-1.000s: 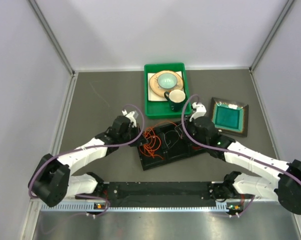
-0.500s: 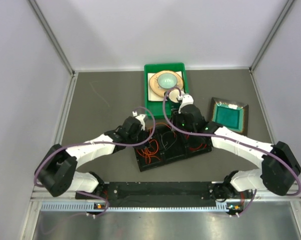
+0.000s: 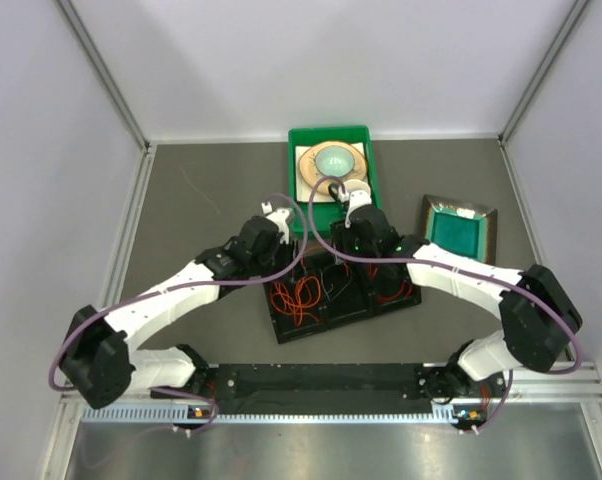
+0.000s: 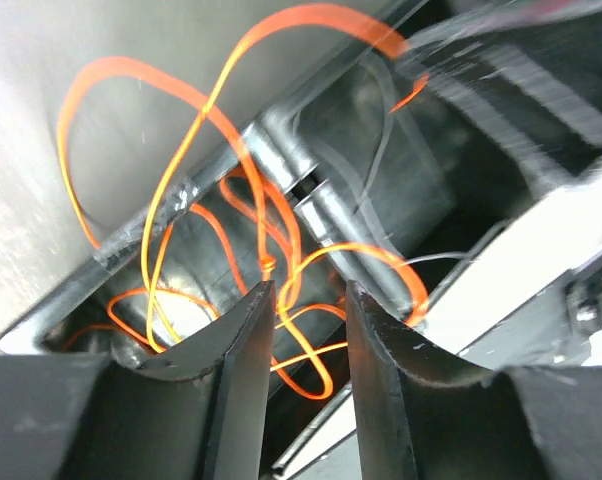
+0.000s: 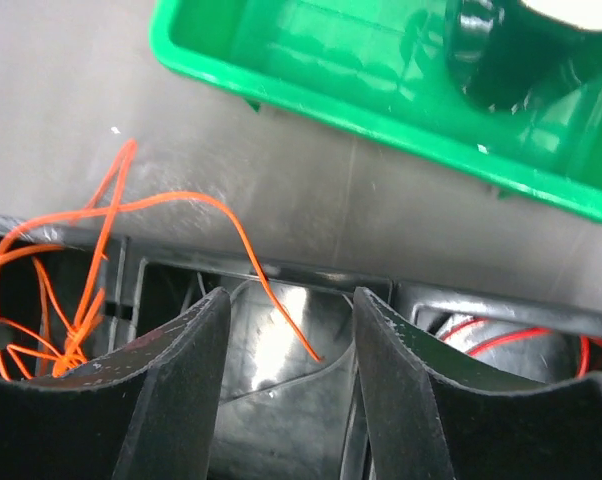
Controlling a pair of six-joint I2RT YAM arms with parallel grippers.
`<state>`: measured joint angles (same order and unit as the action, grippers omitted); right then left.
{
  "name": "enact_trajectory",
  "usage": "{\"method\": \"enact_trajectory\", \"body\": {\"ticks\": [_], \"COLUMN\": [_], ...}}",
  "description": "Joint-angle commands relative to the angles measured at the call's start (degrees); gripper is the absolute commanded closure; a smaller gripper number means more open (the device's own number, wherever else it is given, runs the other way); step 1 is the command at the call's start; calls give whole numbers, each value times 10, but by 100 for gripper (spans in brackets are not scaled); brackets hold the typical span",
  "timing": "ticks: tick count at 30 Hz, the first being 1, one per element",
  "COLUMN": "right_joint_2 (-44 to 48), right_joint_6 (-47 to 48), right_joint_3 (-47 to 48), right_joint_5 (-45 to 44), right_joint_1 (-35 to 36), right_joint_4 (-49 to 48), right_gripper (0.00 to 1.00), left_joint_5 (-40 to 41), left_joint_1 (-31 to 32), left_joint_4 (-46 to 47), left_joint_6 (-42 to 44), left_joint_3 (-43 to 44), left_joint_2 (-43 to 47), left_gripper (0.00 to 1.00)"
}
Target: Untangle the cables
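Left gripper (image 4: 309, 292), jaws slightly apart and pinching nothing, hangs over the orange cable (image 4: 269, 262), which loops above the black tray's (image 3: 281, 325) left rim. Right gripper (image 5: 291, 297), jaws wide and empty, hovers over the tray's middle compartment, near the green bin (image 5: 311, 90). The right wrist and top views show the red cable (image 5: 501, 335), in the right compartment.

Top overhead; wrists close, sharing tray (image 3: 326, 326).
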<state>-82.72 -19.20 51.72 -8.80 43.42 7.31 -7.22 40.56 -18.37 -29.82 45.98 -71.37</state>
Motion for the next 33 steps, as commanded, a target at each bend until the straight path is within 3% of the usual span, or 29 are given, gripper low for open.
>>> {"method": "enact_trajectory", "body": {"ticks": [1, 5, 10, 13, 22, 28, 32, 33], "right_joint_2": [14, 67, 134, 175, 219, 219, 213, 208], "right_joint_6": [-14, -45, -58, -60, -71, -84, -81, -80], "right_joint_3": [13, -36, -68, -94, -123, -138, -136, -134], "right_joint_5": [12, 6, -38, -60, -64, -54, -55, -55], "right_joint_1": [-9, -25, -29, -31, -39, -39, -39, -39], "right_joint_4": [-64, -117, -111, -114, -79, -83, -83, -83], "right_gripper": [48, 48, 48, 46, 44, 45, 44, 44], "left_joint_5": [32, 57, 108, 146, 34, 0, 1, 1], "left_joint_1": [0, 0, -20, -29, -81, -81, -81, -81], "left_joint_4": [-29, -28, -37, -34, -77, -69, -69, -71], "left_joint_6": [4, -1, -15, -24, -61, -81, -84, -83], "left_joint_3": [60, 76, 114, 145, 235, 217, 215, 216], "left_joint_2": [39, 40, -20, -73, -242, -264, -252, -249], "left_gripper": [60, 57, 29, 23, 29, 34, 52, 66]}}
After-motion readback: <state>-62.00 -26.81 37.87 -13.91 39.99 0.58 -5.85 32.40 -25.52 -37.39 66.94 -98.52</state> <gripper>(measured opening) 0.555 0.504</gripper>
